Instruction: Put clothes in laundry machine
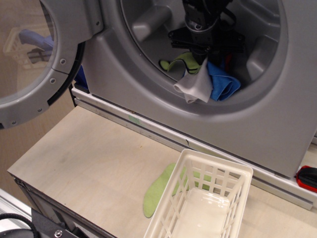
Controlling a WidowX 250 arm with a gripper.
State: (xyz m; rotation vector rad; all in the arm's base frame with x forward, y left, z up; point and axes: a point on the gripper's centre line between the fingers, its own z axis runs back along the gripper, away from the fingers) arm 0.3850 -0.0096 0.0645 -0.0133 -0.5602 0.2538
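Note:
My gripper [204, 53] reaches into the round opening of the silver-grey laundry machine [277, 114] and is shut on a bunch of clothes. A light-green cloth edged in black [179, 63], a white cloth [194, 85] and a blue cloth [221, 83] hang from it inside the drum, near the lower rim. A sliver of red cloth [228, 63] shows behind the blue one. The fingertips are hidden by the cloth.
The machine's round glass door [37, 59] stands open at the left. A white slatted basket [200, 203] sits on the wooden table [89, 158] at the front, with a green insole-shaped piece [157, 191] beside it. A red and black object [308, 177] lies at the right edge.

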